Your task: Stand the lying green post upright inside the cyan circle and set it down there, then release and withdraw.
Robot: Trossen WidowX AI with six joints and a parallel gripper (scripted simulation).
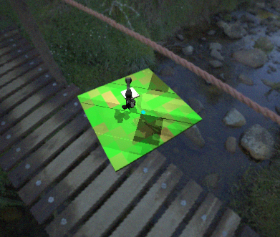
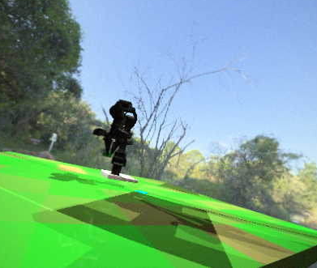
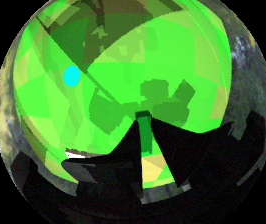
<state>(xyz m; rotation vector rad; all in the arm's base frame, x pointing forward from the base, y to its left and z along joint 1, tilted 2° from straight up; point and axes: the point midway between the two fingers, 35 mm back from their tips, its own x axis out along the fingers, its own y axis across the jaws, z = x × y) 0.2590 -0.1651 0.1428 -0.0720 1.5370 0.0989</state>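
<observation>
The green post (image 3: 145, 134) (image 2: 107, 155) is between the fingertips of my gripper (image 3: 143, 122) (image 2: 107, 153), which is shut on it. In the wrist view its dark end shows at the tips and its green side runs back between the fingers. In the exterior view the gripper is raised above the surface, and only a little of the post shows, so its exact tilt cannot be told. The cyan circle (image 1: 143, 112) (image 2: 142, 192) (image 3: 71, 76) lies flat on the surface, uncovered, off to the left of the gripper in the wrist view.
The arm stands on a white base plate (image 1: 135, 94) (image 2: 129, 179) on the patterned green board (image 1: 114, 155) (image 2: 11, 232). The arm's shadow (image 1: 122, 116) falls on the board beside the gripper. Dark patches lie near the circle. The board's edges show in the top view.
</observation>
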